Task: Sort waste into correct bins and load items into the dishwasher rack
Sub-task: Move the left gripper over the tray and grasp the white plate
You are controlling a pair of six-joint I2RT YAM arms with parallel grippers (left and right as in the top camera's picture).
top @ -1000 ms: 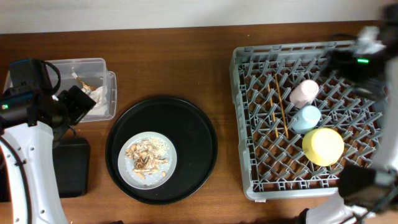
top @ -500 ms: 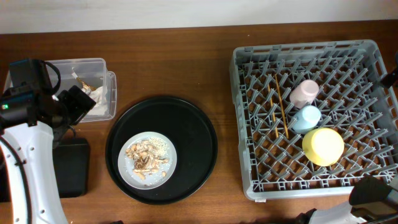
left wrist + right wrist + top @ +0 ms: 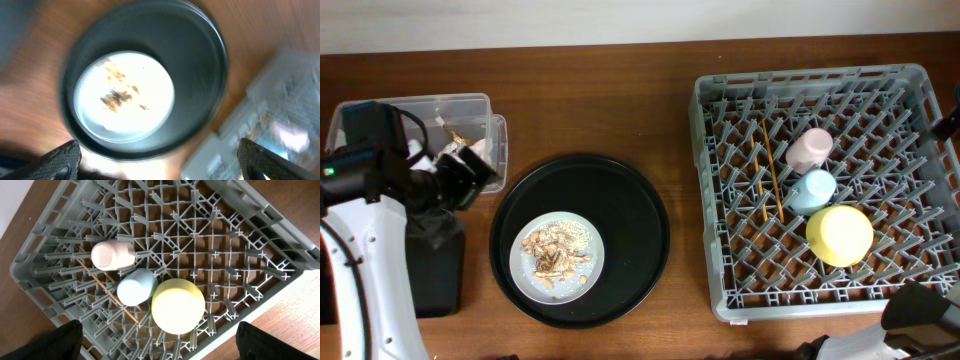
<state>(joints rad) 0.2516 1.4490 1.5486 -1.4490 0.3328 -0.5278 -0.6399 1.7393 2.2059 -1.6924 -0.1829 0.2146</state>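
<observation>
Plate point(image 3: 557, 259) — round, grey-white, carrying the scraps point(image 3: 553, 252) — sits in the lower left part of the round tray point(image 3: 630, 205), left of centre in the overhead frame. The left claw point(image 3: 465, 172) hangs at the upper left, over the lower right corner of the box point(image 3: 440, 100) and above the black tray point(image 3: 438, 280). The plate lies down and to the right of the claw, near but apart.

In the left wrist view, which is blurred, we see the plate point(image 3: 125, 95) at centre left. Both fingertips point(image 3: 62, 157) are spread to the lower corners with nothing between them, so the claw is released and empty. The right claw point(image 3: 162, 340) is likewise spread wide and empty. It looks down on the rack point(image 3: 240, 255), where the pink cup point(image 3: 112, 255), blue cup point(image 3: 136, 286), yellow bowl and chopsticks point(image 3: 772, 170) already lie.

We judge the left arm the nearer to the plate — the right stands across the frame, by the rack. Being round, the plate offers no long axis, so the approach turns on its rim. We judge that the scraps must be tipped into a bin before the plate goes to the rack.
</observation>
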